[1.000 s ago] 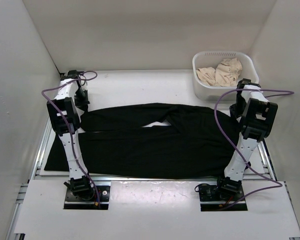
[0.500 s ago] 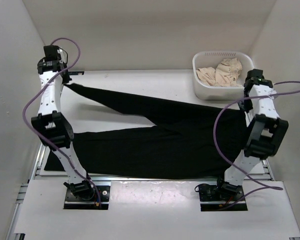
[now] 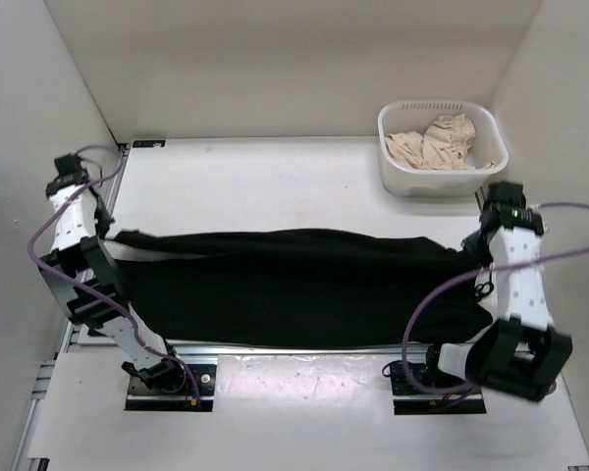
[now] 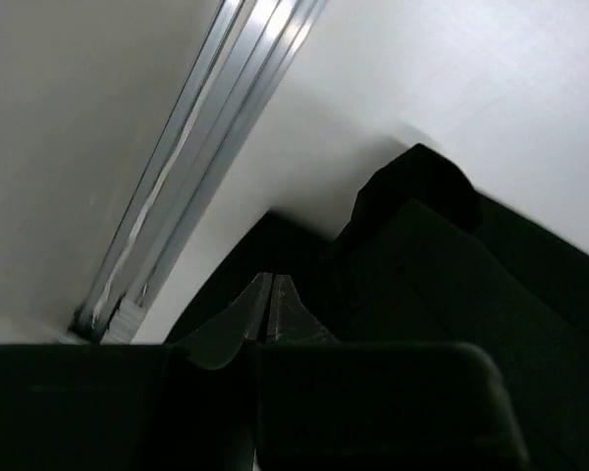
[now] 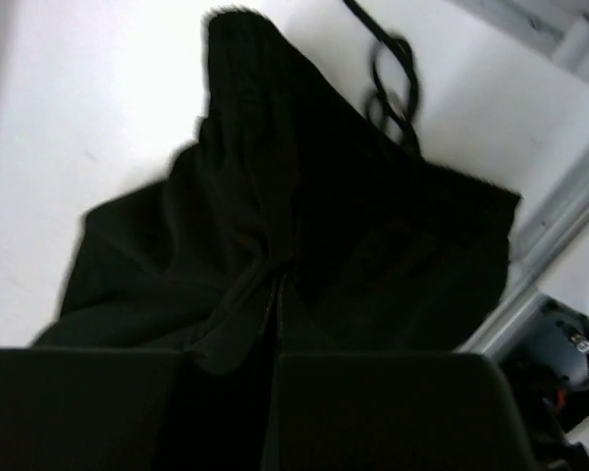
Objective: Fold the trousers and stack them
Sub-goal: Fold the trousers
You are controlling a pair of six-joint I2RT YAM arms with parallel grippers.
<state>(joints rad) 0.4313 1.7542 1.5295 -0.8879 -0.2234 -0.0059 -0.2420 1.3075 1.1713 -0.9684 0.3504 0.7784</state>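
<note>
Spanning the white table (image 3: 275, 186): black trousers (image 3: 304, 289)

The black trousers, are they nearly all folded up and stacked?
Not yet. Under way: the trousers are being folded lengthwise into one long band, leg over leg. In hand: the left gripper and the right gripper are each shut on one end of it. Left: folding the band shorter and stacking it; it lies at full length across the table.

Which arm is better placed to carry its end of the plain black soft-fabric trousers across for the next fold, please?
Probably the left: the left gripper is shut on the thin leg end of the trousers, lighter to lift over; the right gripper pinches the bulkier waist end.
</note>
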